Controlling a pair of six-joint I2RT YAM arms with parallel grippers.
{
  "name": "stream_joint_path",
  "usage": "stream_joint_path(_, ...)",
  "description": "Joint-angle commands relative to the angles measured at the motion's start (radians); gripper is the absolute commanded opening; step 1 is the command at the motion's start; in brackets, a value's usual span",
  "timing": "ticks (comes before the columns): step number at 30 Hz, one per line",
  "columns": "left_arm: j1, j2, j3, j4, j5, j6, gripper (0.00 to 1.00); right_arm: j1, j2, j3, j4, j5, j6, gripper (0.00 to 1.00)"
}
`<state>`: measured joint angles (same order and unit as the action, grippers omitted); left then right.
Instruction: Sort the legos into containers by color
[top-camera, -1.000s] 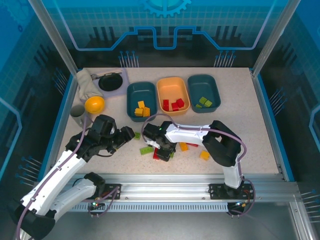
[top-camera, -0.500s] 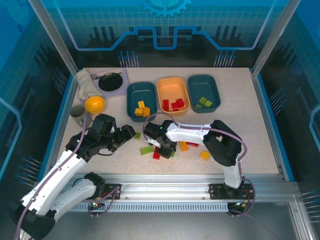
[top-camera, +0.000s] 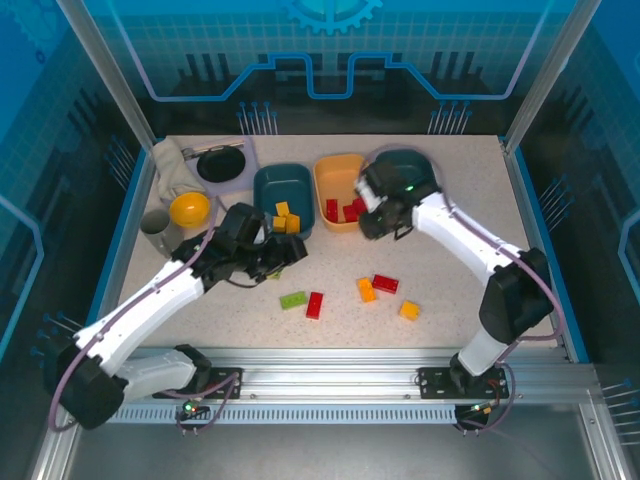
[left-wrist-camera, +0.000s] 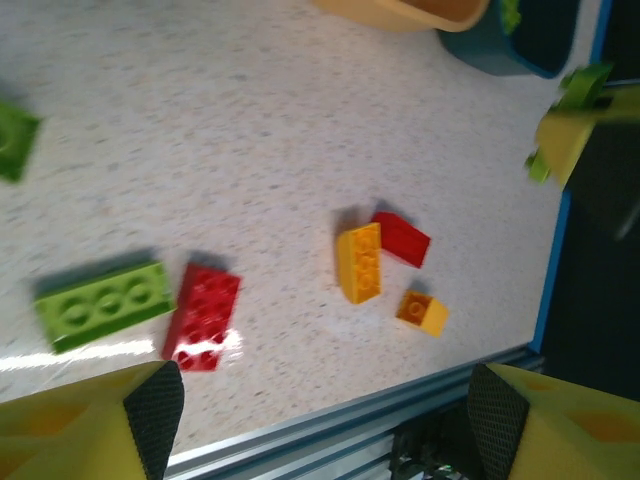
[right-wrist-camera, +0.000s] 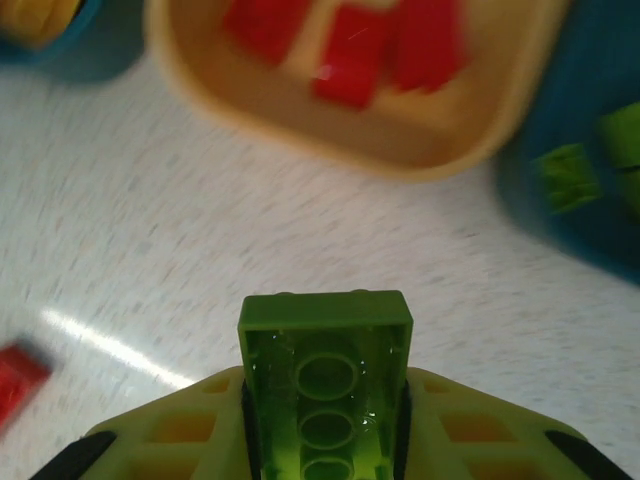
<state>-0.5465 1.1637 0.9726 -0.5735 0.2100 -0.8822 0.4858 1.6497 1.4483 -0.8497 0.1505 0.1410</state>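
Right claw (top-camera: 378, 215) is clamping a glossy green brick (right-wrist-camera: 325, 345) near the orange tray's (top-camera: 340, 178) rounded rim. Left claw (top-camera: 288, 250) is hanging released; six loose bricks (top-camera: 315, 304) are lying on open speckled surface (top-camera: 455, 335).

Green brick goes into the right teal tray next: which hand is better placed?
Right. The right hand is shut on the green brick, close beside the right teal tray. The left hand is open and empty near the left teal tray.
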Motion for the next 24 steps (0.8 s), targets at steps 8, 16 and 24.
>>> stream_joint_path(8,-0.010,0.288,0.275,0.122,0.054,0.063,0.78,-0.290,0.303,0.303,0.045,-0.173,0.129,0.33)
stream_joint_path(16,-0.007,0.421,0.421,0.110,0.043,0.086,0.79,-0.346,0.584,0.590,0.000,-0.212,0.120,0.34)
stream_joint_path(24,-0.009,0.477,0.457,0.101,0.035,0.089,0.78,-0.361,0.803,0.822,-0.109,-0.219,0.132,0.35)
